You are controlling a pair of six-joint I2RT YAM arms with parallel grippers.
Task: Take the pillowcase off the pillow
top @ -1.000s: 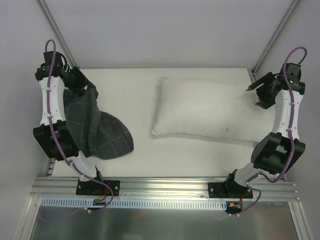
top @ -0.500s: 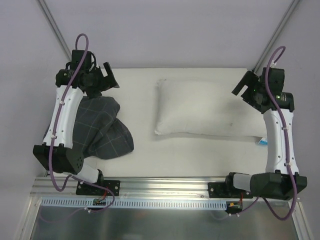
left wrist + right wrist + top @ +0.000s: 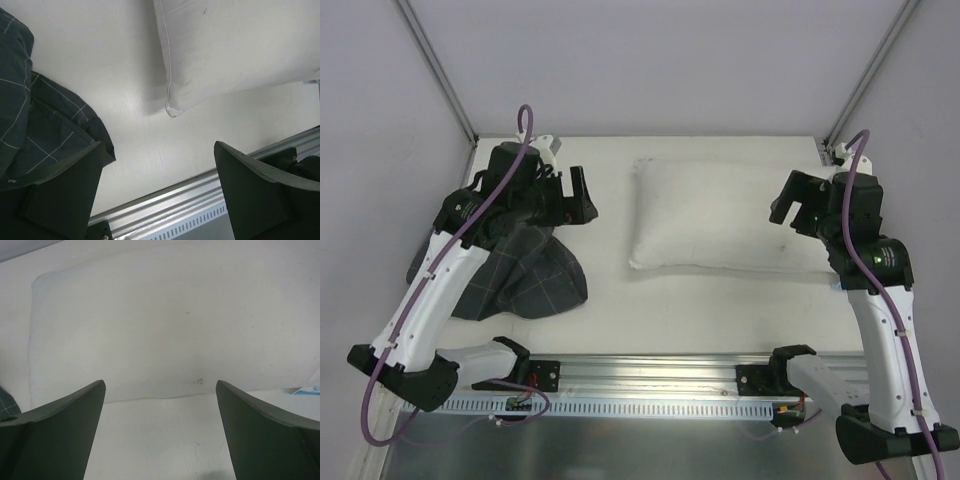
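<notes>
The dark grey checked pillowcase (image 3: 515, 275) lies crumpled on the table at the left, off the pillow; it also shows in the left wrist view (image 3: 35, 130). The plain white pillow (image 3: 725, 215) lies bare in the middle right; it also shows in the left wrist view (image 3: 235, 45) and the right wrist view (image 3: 165, 325). A small label (image 3: 307, 389) sticks out at its edge. My left gripper (image 3: 578, 198) is open and empty, raised above the table between pillowcase and pillow. My right gripper (image 3: 788, 200) is open and empty above the pillow's right end.
The white table (image 3: 610, 300) ends at a metal rail (image 3: 650, 375) along the near edge, where both arm bases stand. Grey walls and slanted frame posts (image 3: 435, 65) enclose the back and sides.
My left gripper let go of the pillowcase and swung right and back; the pillowcase settled flatter on the table. My right gripper moved left, over the pillow's right end.
</notes>
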